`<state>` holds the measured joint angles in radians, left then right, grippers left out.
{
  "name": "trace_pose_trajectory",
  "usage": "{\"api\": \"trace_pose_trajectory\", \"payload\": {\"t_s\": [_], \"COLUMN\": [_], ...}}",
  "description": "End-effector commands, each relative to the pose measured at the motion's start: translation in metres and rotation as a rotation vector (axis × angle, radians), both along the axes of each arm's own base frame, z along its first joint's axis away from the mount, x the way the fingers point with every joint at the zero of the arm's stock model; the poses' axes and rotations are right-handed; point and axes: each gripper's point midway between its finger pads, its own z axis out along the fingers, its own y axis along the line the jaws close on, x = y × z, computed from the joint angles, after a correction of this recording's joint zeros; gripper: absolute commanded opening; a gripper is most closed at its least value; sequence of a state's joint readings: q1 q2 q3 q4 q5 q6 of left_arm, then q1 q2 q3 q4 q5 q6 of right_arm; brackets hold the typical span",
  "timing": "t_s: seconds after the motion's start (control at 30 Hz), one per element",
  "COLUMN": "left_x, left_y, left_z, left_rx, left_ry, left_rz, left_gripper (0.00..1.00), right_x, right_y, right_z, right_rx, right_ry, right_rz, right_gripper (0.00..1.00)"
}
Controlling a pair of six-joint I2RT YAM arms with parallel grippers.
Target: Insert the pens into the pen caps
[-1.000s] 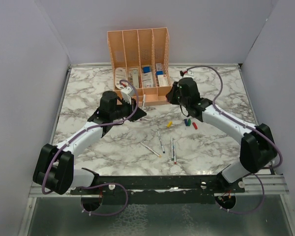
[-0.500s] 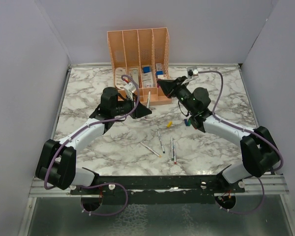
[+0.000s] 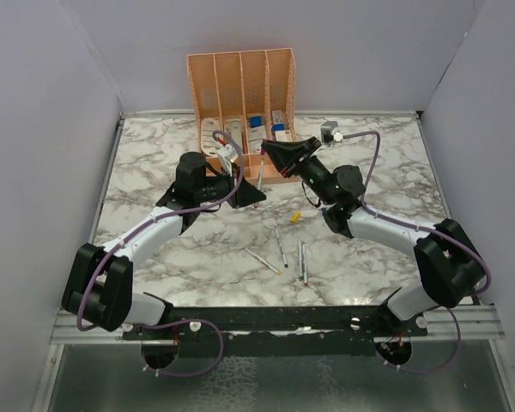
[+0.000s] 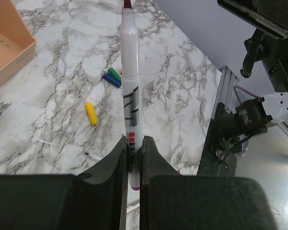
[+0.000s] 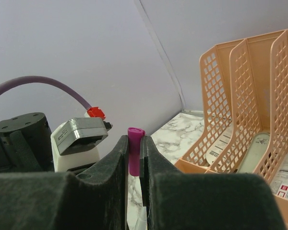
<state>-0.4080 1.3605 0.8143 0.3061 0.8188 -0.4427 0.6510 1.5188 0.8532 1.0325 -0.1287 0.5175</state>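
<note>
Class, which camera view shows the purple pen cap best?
The right wrist view: the purple pen cap sits close and central, pinched in the right gripper. In the top external view it cannot be made out, and the left wrist view does not show it.

The table (image 3: 137,163) is seen from above and behind the arm bases. Close views are taken along the left claw (image 4: 133,153) and right claw (image 5: 134,153) — the orange organiser (image 3: 240,86) is shared by all three.
</note>
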Motion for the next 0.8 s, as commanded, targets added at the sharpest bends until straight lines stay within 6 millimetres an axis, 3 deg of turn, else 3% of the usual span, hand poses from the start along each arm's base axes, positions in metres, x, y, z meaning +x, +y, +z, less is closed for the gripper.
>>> {"api": "trace_pose_trajectory", "payload": {"t_s": [0.0,0.37,0.77], "left_x": [-0.004,-0.005,-0.003], "left_y": [-0.003,0.005,0.005], "left_z": [0.022,0.022,0.012], "left_rx": [-0.034,-0.012,0.004], "left_ry": [-0.073,-0.131,-0.118], "left_rz": [-0.020,0.029,0.035], "left_gripper": [0.00,0.00,0.00], "right_x": [-0.007,-0.004,-0.004], "right_y": [0.006,0.001,0.014], "right_z": [0.007,0.002,0.006], "right_rx": [-0.011,-0.023,-0.008], "right_ry": [-0.046,-0.024,-0.011], "right_rz": [0.023,-0.012,0.033], "right_gripper": [0.01,0.01,0.01]}}
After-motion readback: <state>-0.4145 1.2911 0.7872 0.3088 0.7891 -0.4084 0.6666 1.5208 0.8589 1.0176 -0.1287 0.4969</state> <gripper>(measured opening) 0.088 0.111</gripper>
